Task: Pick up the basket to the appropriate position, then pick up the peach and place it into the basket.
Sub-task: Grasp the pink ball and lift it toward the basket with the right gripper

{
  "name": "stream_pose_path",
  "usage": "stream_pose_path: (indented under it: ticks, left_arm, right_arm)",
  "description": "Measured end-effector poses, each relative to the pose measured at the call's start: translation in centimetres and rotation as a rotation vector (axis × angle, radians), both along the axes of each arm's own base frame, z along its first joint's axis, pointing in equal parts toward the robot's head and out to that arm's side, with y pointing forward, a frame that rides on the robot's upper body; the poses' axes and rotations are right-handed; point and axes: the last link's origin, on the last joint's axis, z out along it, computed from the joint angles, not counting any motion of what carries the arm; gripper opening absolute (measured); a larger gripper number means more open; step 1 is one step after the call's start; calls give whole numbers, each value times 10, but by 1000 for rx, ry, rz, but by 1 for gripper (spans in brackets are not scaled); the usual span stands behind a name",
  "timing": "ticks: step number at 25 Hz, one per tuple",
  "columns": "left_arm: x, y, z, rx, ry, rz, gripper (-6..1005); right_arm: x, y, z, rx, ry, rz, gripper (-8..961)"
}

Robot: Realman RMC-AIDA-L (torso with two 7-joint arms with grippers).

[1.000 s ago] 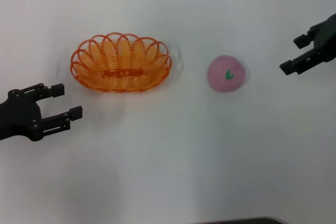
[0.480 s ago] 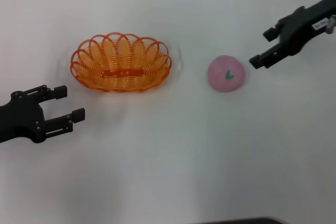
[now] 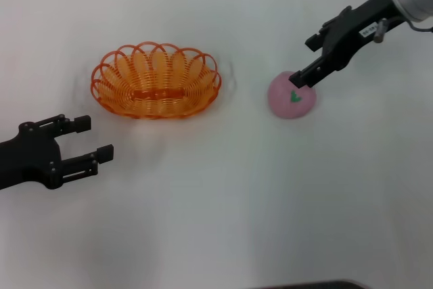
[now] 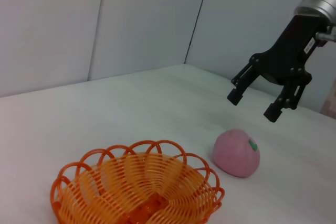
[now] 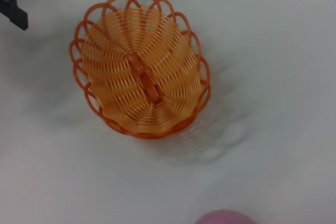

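Black angular arms (image 3: 30, 160), silver cuff, small white label (image 3: 367, 30)

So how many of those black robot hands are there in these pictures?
2. The left hand hangs open on the robot's left, nearer than the basket. The right hand is open just above the peach.

**A bare robot test station, probably in a laboratory**

The place looks like a laboratory or a test room, not a home or a shop. The work surface is a plain white matte table (image 3: 223, 221) with no cloth and no marks. Behind it, the left wrist view shows flat pale grey wall panels (image 4: 147, 19) that meet at dark vertical seams, like an enclosure built around the table. The lighting is even and gives only soft shadows. Two black robot arms reach over the table from both sides, and only two simple props lie on it, which fits a set-up made for robot trials.
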Motion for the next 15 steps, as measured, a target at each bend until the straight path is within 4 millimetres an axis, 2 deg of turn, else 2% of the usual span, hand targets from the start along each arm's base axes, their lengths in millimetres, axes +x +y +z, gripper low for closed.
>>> stream_pose_path:
  ticks: [15]
  left_arm:
    - [0,-1,0,-3,-3,-2,751]
  right_arm:
    - [-6,5,-6,-5,-15,23,925]
